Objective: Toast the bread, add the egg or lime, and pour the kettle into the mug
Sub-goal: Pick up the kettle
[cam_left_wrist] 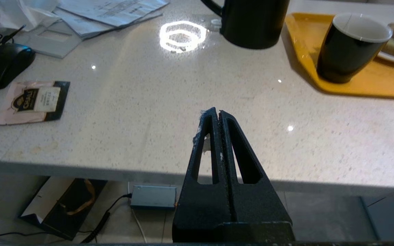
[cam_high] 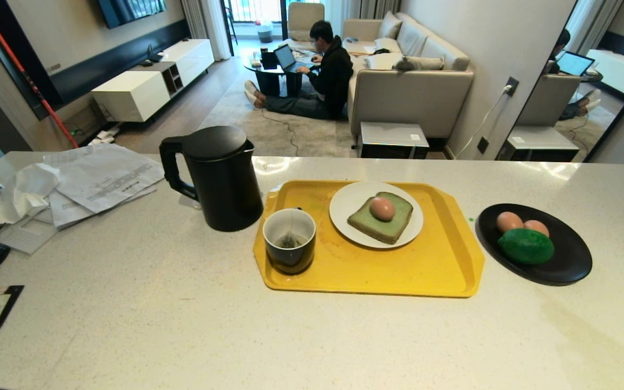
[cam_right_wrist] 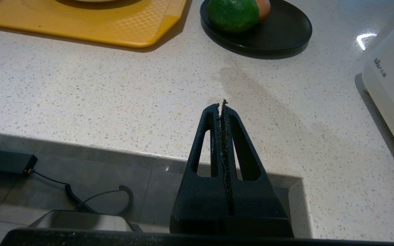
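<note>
Currently egg (cam_high: 382, 208) sits on bread (cam_high: 381, 218), mug (cam_high: 290, 240) beside kettle (cam_high: 215, 176); left gripper (cam_left_wrist: 216, 111) and right gripper (cam_right_wrist: 221, 105) pressed together, empty, over counter edge.

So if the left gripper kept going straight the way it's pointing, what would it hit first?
Probably the kettle. The shut left gripper aims across bare counter toward its base; depth is unclear, so it might meet the counter first.

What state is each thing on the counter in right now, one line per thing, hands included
kettle: upright on the counter, lid shut
mug: upright on the yellow tray, tea bag inside
bread: flat on the white plate
egg: resting on the bread
lime: on the black plate beside two eggs
left hand: shut, empty
right hand: shut, empty
</note>
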You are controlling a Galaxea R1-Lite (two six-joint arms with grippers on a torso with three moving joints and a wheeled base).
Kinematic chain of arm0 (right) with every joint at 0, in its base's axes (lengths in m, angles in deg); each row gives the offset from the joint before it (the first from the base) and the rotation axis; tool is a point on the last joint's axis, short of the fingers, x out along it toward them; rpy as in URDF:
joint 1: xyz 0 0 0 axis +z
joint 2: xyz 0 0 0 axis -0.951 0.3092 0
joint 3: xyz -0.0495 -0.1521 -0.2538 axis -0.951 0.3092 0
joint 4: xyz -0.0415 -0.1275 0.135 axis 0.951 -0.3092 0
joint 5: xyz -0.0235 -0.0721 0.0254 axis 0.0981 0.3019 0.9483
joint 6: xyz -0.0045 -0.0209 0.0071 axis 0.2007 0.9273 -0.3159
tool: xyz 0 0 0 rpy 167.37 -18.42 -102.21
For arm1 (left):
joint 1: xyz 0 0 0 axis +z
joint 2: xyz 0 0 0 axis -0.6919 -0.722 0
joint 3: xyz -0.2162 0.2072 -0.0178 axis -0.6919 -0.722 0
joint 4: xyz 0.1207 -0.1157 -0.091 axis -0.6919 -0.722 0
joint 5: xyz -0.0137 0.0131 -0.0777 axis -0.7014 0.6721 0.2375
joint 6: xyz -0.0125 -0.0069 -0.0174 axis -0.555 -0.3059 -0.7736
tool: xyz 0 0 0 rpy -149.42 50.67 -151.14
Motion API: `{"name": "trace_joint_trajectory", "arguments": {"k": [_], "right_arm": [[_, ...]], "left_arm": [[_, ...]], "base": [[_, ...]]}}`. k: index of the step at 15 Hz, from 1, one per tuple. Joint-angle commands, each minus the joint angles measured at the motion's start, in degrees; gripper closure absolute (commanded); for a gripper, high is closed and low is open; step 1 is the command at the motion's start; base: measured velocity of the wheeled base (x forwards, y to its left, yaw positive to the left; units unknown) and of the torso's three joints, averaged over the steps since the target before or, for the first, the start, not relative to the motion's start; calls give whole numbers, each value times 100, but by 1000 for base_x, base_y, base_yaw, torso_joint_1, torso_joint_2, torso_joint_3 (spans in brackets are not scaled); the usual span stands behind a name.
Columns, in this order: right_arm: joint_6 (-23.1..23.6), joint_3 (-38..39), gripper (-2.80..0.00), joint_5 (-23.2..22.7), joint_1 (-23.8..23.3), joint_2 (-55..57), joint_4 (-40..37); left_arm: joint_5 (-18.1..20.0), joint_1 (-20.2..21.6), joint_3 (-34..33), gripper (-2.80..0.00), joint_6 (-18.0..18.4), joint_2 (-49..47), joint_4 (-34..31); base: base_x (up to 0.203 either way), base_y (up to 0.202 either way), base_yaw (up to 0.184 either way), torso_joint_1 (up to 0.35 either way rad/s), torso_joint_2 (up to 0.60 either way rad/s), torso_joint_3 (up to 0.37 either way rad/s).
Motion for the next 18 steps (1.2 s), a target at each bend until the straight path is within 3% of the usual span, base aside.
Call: {"name": "trace_joint_trajectory", "arguments": {"k": [1, 3, 9, 10, 13, 15, 18], "right_arm": [[5, 9, 0, -4, 2, 2, 0], [5, 9, 0, -4, 2, 2, 0], [5, 9, 0, -4, 2, 2, 0], [5, 3, 0, -4, 2, 2, 0], [5, 9, 0, -4, 2, 2, 0], [5, 9, 0, -4, 2, 2, 0], [5, 9, 0, -11, 2, 2, 0]], "left_arm": [[-77, -31, 589, 0, -58, -1114, 26], [-188, -44, 933, 0, -123, -1905, 275], [-180, 23, 1155, 0, -669, -4492, 2096], [-121, 69, 1164, -280, -691, -4789, 2385], [69, 196, 1129, -280, -655, -5466, 3191], [449, 454, 1105, -280, -412, -5771, 3304], [637, 698, 1209, -280, -281, -6406, 3807]], "base": [[0, 0, 0, 0, 0, 0], [0, 0, 0, 0, 0, 0], [0, 0, 0, 0, 0, 0], [0, 0, 0, 0, 0, 0], [0, 0, 0, 0, 0, 0], [0, 0, 0, 0, 0, 0], [0, 0, 0, 0, 0, 0]]}}
